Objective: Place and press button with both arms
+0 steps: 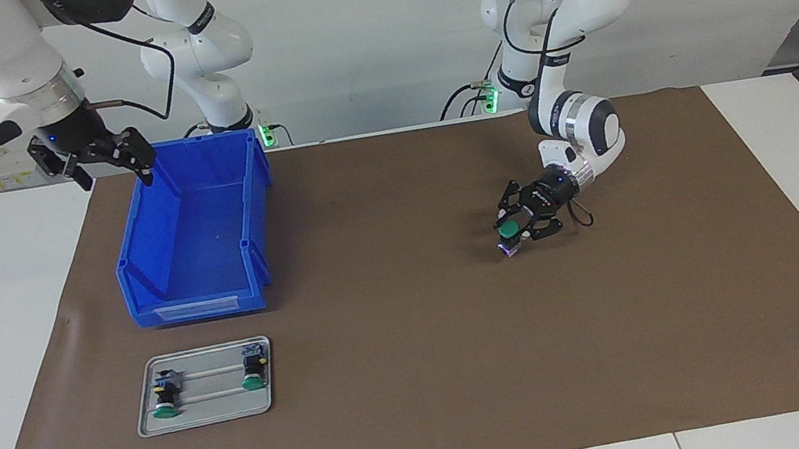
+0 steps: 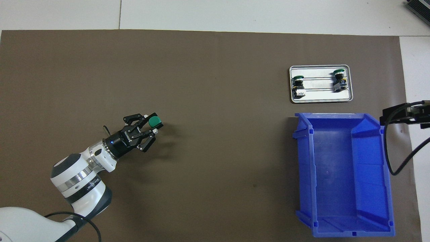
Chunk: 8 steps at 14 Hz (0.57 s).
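Left tool (image 1: 520, 228) grips the button (image 1: 508, 227) over brown mat (image 1: 416, 333) — right tool (image 1: 108, 158) open.

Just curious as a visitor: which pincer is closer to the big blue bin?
The right pincer. It hangs open over the blue bin, at the rim nearest the metal tray. The left pincer holds a green button low over the brown mat, well apart from the bin.

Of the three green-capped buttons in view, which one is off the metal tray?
The button in the left gripper, over the bare brown mat. The other two buttons lie on the tray.
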Motion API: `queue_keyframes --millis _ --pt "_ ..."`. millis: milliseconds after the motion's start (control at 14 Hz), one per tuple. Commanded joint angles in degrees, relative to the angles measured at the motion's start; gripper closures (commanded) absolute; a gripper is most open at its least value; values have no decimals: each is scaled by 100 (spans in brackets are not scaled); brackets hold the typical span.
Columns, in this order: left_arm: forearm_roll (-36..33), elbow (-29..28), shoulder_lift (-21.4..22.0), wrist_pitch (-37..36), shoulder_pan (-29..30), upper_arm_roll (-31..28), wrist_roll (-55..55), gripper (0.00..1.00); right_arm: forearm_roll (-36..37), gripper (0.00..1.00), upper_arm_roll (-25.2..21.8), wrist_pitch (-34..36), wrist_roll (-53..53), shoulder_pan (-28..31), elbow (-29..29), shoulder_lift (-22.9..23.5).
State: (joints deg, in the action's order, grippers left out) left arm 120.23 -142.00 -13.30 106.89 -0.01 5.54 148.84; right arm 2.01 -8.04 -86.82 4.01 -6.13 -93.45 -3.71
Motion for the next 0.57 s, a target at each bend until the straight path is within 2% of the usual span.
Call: queue_keyframes --millis 0,143,215,286,501 --pt "-324 -39 20 77 62 -9 102 66 37 0 31 -54 -129 77 -155 -129" --pt "-333 -21 20 69 62 -9 93 44 37 0 31 -54 -129 77 -155 -129" --pt "-333 -12 29 60 62 -9 76 30 37 0 31 -54 -129 77 -155 -129" --pt "-333 -12 20 60 97 -9 32 25 37 0 31 -54 -129 77 -155 -129" --pt "-333 -12 20 69 97 -9 5 24 37 0 31 -54 -129 77 -164 -129"
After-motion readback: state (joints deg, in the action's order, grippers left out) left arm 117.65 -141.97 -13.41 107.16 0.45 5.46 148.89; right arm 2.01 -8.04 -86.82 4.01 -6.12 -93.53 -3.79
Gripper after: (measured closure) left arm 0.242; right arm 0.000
